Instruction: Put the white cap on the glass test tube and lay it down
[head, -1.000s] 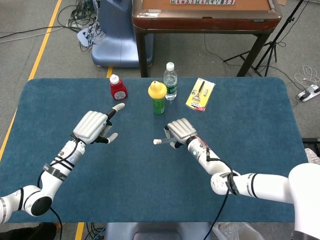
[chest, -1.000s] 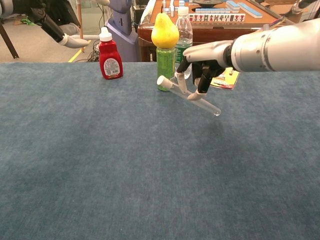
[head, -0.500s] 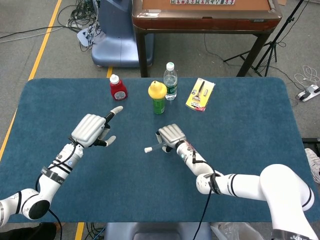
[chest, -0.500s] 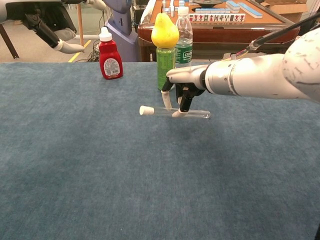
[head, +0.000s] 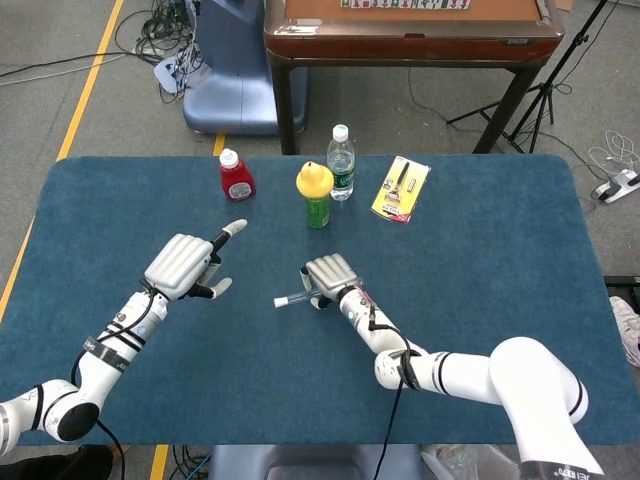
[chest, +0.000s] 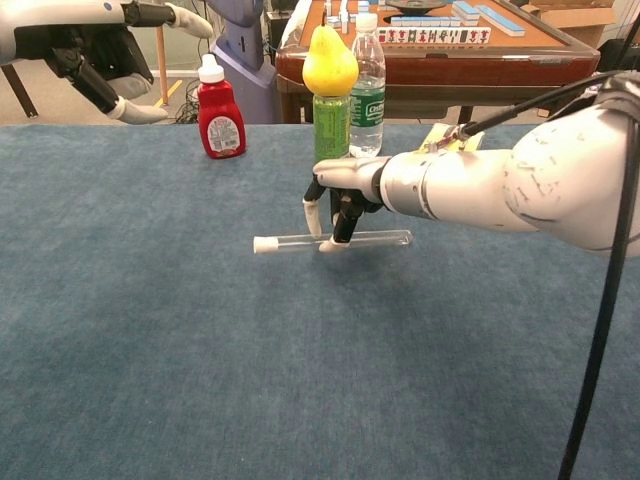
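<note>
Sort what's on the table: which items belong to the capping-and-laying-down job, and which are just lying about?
Part of the job:
- glass test tube, horizontal, pinched by the right hand
- white cap, already on its end

Lying about:
- red sauce bottle
- green bottle with yellow top
- water bottle
- yellow packet

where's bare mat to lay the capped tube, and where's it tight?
Bare mat: the near strip below both hands, and the right side past the yellow card. Tight: the back row of ketchup bottle, green bottle, water bottle.
</note>
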